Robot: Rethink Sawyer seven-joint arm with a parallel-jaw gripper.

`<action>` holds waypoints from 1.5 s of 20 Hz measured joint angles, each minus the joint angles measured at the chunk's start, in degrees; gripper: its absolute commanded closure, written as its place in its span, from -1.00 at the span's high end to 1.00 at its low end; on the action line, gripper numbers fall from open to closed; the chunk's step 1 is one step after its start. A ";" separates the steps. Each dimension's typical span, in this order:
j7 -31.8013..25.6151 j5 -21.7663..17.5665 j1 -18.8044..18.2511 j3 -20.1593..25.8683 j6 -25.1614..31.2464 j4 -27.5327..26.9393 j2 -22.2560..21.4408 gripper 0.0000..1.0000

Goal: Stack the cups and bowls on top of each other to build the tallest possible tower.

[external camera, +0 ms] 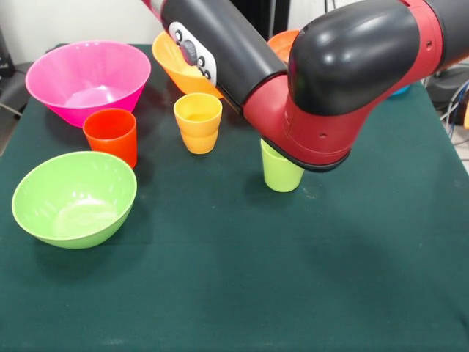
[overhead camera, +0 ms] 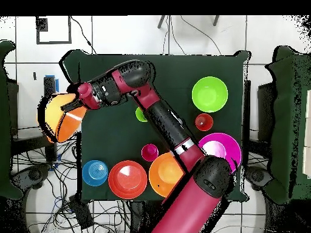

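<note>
Overhead view: hand pinching large orange bowl rim off table edge; bowl empty.

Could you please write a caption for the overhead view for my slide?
Sawyer gripper holding a large orange bowl out over the green table's edge.

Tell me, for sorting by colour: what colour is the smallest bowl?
Blue: the small glossy plastic bowl, clearest in the overhead view.

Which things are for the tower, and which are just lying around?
Tower: pink bowl, lime green bowl, blue bowl, red-orange bowl, orange bowl on table, orange bowl past its edge, red-orange cup, yellow-orange cup, lime green cup, magenta cup.
Lying about: floor cables, chairs.
</note>
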 measured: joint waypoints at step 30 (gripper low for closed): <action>-1.27 0.27 0.17 0.40 7.97 -4.86 0.61 -1.00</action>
